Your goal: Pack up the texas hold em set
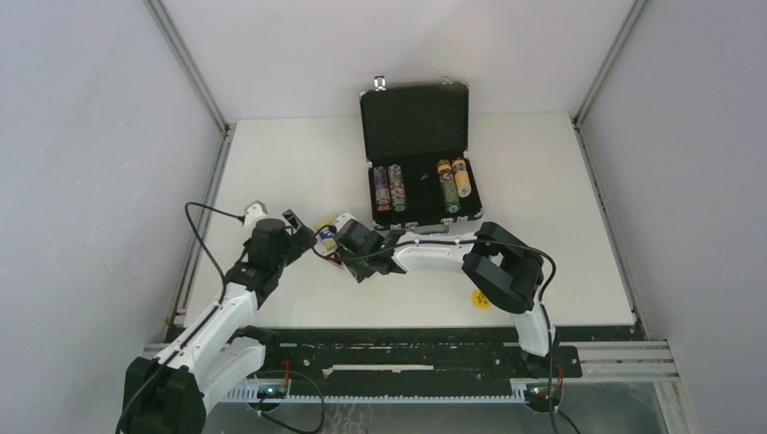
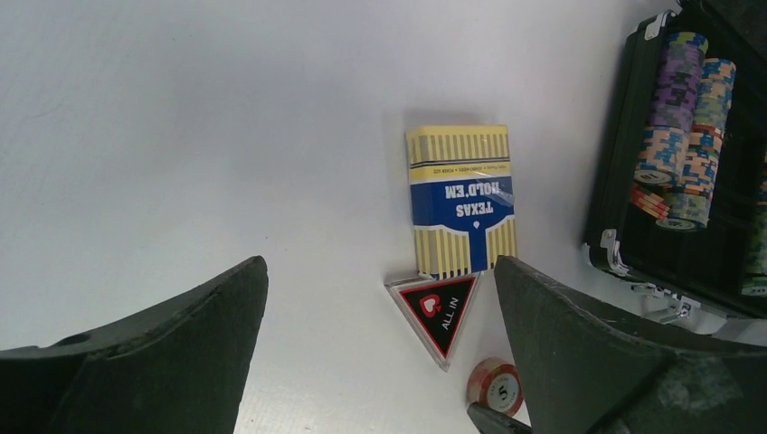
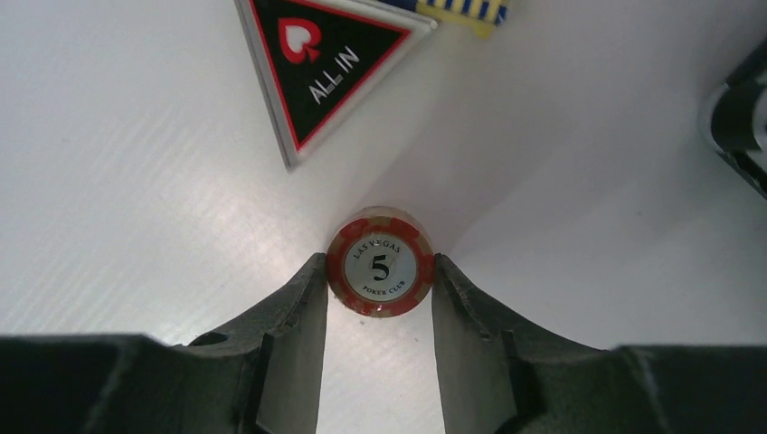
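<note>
1. On the white table [image 1: 298,163], just in front of the open black briefcase w/ silver trim [image 1: 414,117], the right gripper [image 3: 378,271] pinches a short stack of red-and-cream "5" poker chips [image 3: 380,262] by its sides.
2. Left gripper [image 2: 380,271]: spread wide, empty, above the yellow-blue card deck [image 2: 461,199] & red triangular "ALL IN" token [image 2: 439,312].
3. Risk: thin rim grip, so the chip may pop out on lift.
4. Risk: arms are close, so a clash is poss.

Deck [image 2: 461,201] — "TEXAS HOLD'EM"; triangle token [image 2: 437,307] — "ALL IN"; chip [image 3: 380,262] — "5"
</note>
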Robot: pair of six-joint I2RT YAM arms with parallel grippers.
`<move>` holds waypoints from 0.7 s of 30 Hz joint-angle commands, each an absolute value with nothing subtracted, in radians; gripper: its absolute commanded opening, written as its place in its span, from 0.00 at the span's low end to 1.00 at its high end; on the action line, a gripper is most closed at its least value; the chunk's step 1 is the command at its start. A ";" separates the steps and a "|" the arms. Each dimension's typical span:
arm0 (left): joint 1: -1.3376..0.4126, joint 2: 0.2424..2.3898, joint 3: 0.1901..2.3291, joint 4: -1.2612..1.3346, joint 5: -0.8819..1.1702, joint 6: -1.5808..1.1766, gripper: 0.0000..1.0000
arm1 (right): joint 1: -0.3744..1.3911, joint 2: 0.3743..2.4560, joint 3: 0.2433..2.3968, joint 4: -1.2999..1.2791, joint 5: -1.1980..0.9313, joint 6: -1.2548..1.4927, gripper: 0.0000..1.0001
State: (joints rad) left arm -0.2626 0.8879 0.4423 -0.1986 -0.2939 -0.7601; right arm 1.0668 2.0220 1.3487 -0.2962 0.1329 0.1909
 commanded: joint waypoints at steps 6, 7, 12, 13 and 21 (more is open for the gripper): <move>-0.256 0.867 0.423 -0.140 -0.218 -0.750 0.99 | 1.069 1.819 1.239 -0.224 0.185 0.110 0.25; -0.255 0.867 0.424 -0.135 -0.199 -0.749 1.00 | 1.070 1.795 1.211 -0.210 0.183 0.100 0.25; -0.268 0.867 0.428 -0.103 -0.059 -0.752 1.00 | 1.071 1.649 1.058 -0.114 0.135 0.011 0.27; -0.270 0.875 0.432 -0.085 -0.003 -0.756 1.00 | 1.072 1.610 1.036 -0.110 0.119 0.003 0.27; -0.371 0.899 0.527 -0.024 0.401 -0.773 1.00 | 1.078 1.416 0.922 -0.105 0.083 -0.019 0.27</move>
State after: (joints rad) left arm -0.3244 0.9184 0.4416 -0.0738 0.1696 -0.7708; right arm 1.0725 1.4979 0.9272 -0.1646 0.0978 0.0116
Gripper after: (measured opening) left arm 0.998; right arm 0.486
